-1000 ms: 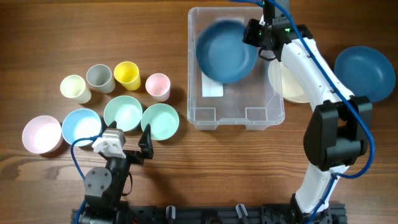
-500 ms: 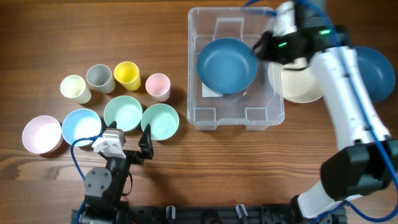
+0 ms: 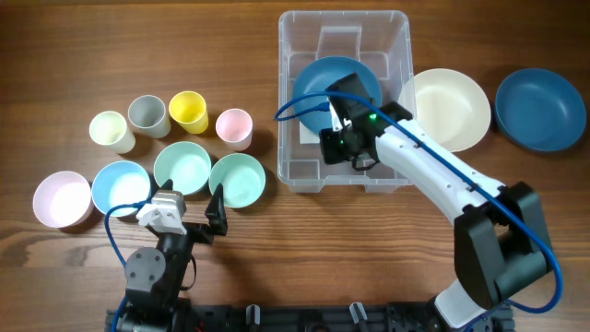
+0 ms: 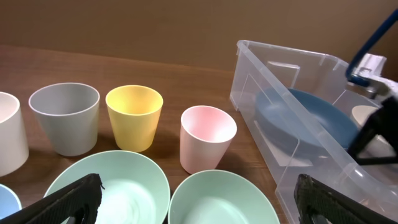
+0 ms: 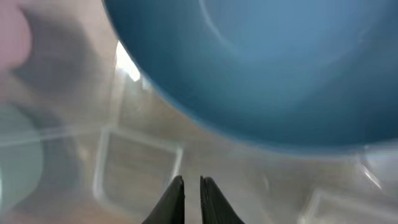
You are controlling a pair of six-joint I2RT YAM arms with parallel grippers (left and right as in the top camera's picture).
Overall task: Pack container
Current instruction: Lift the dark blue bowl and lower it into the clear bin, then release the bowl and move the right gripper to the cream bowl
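The clear plastic container (image 3: pixel 288 101) stands at the back centre, with a dark blue bowl (image 3: pixel 334 81) lying inside it. My right gripper (image 3: pixel 343 146) hangs over the container's front part, just in front of that bowl. Its fingers are shut on nothing. In the right wrist view the fingertips (image 5: pixel 192 186) point at the clear moulded base (image 5: pixel 134 163), with the blue bowl (image 5: pixel 267 68) filling the top. My left gripper (image 3: pixel 191 208) rests open at the front left, by the two mint bowls. In the left wrist view the container (image 4: pixel 273 87) is at right, and the left gripper (image 4: pixel 199 202) is empty.
Cream (image 3: pixel 110 130), grey (image 3: pixel 147 115), yellow (image 3: pixel 188 111) and pink (image 3: pixel 234 127) cups stand left of the container. Pink (image 3: pixel 62 198), light blue (image 3: pixel 121 187) and two mint bowls (image 3: pixel 182 168) (image 3: pixel 238 180) sit in front of them. A cream bowl (image 3: pixel 449 109) and another dark blue bowl (image 3: pixel 540 108) lie right of the container.
The right gripper let go of the dark blue bowl, which now lies in the container. The arm swung from the container's right side to its front part. The left arm stayed still.
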